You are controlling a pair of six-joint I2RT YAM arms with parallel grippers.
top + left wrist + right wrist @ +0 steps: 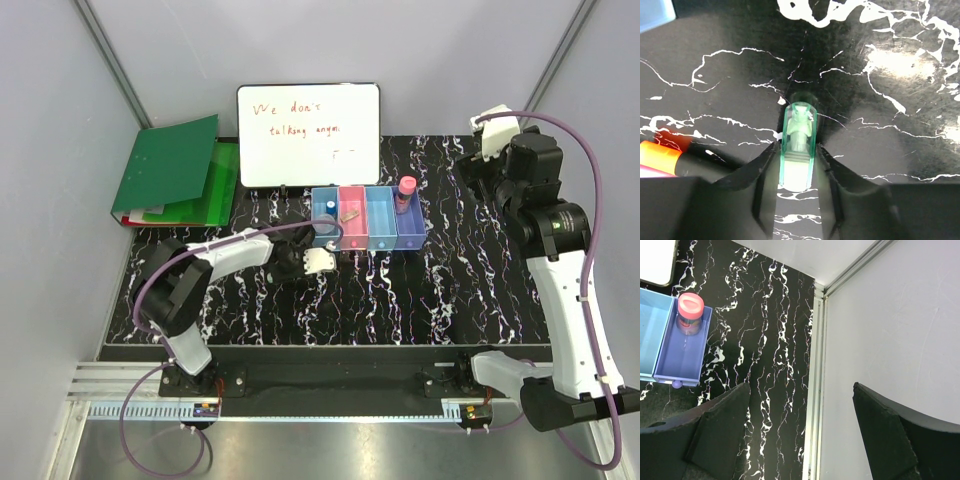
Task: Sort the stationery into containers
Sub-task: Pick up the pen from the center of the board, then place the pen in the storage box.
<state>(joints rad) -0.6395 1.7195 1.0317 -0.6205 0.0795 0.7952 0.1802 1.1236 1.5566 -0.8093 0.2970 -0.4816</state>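
A pale green marker (798, 135) lies flat between the fingers of my left gripper (798, 152), which press on both its sides just above the black marbled table. In the top view the left gripper (300, 262) hangs just in front of the row of four bins (385, 240). The left blue bin holds a blue-capped bottle (327, 213), the pink bin a small piece (350, 213), and the purple-blue bin a pink-capped bottle (406, 188), which also shows in the right wrist view (690, 310). An orange marker (660, 155) lies behind the left gripper. My right gripper (800, 430) is open and empty, high at the back right (480, 160).
A whiteboard (308, 135) with red writing stands behind the bins. A big green folder (170, 170) lies at the back left. Grey walls close in the table, with a metal rail (814, 390) along its right edge.
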